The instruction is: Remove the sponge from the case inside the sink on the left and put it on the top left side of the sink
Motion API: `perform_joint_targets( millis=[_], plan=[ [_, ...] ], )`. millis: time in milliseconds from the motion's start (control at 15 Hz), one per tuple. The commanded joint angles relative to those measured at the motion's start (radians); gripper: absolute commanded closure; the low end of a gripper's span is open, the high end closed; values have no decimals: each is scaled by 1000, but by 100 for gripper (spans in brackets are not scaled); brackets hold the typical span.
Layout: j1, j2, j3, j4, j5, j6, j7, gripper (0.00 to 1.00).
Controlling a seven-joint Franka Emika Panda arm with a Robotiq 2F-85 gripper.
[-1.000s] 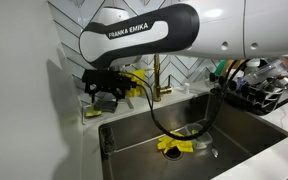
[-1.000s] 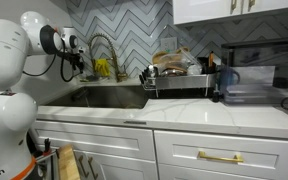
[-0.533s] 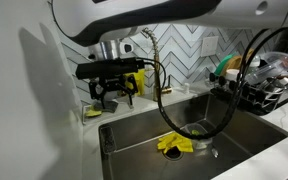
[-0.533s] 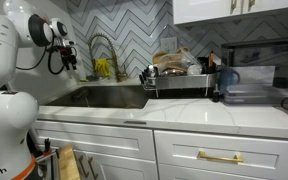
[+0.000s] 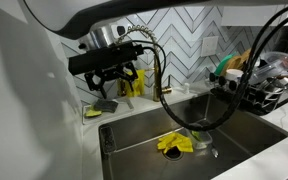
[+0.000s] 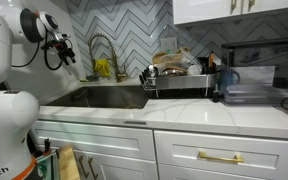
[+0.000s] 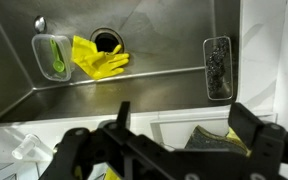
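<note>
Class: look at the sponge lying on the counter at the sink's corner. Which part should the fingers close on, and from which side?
Grip the sponge across its narrower width, on its two long edges, coming straight down from above. It lies flat on the counter, so only its edges are free, and the tiled wall close behind likely blocks a level approach.
</note>
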Motion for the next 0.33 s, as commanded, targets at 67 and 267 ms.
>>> perform_joint_targets(
  millis=[67,267],
  plan=[
    [8,-15,0,-18,-14,21,0,0],
    [12,-26,0,-33,-20,28,0,0]
  ],
)
